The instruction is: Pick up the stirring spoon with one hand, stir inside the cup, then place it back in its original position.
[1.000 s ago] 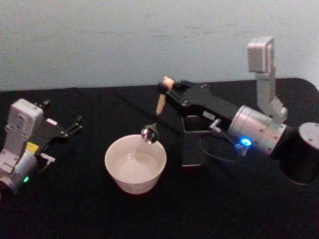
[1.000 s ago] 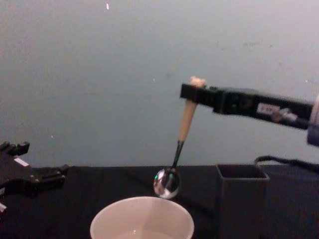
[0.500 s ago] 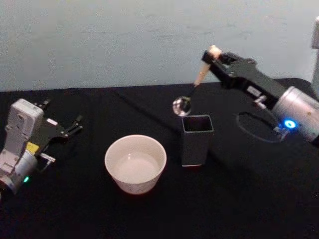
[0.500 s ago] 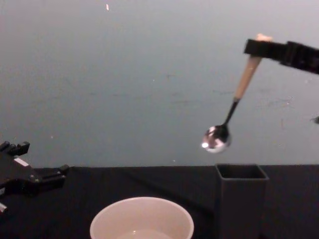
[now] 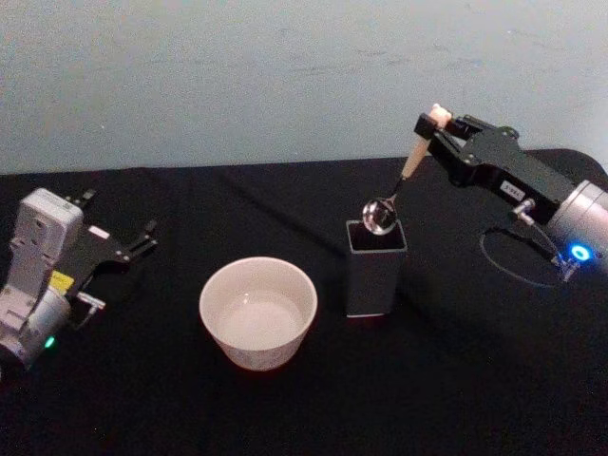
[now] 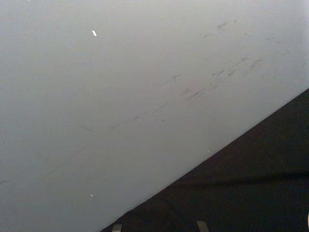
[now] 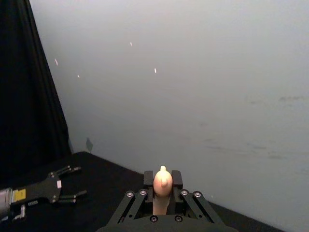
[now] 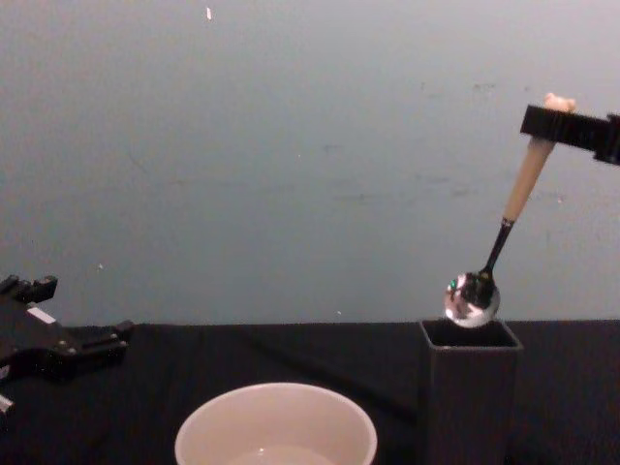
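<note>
Right end effector is clamped on the top of the stirring spoon's handle, just under the bear head, and hangs above the right rear of the tabletop. The left end effector lies parked at the left edge of the tabletop, fingers apart, holding nothing.

We find the cup upright near the middle of the tabletop, with no tool in it. Whether stirring took place we cannot confirm from its contents. The holder stands upright just to the right of the cup, apart from it, with its mouth open.

The stirring spoon hangs tilted, bowl downward. From the chest view its metal bowl sits right at the rim of the holder's mouth, over the middle, and not yet down inside.

Our judgement is that the pick-up is done and the spoon is well clear of the cup, so the work stands at the return step. Remaining are lowering the spoon into the holder, parting the fingers, and withdrawing the arm. Because the bowl is close to the rim, it could catch there.
</note>
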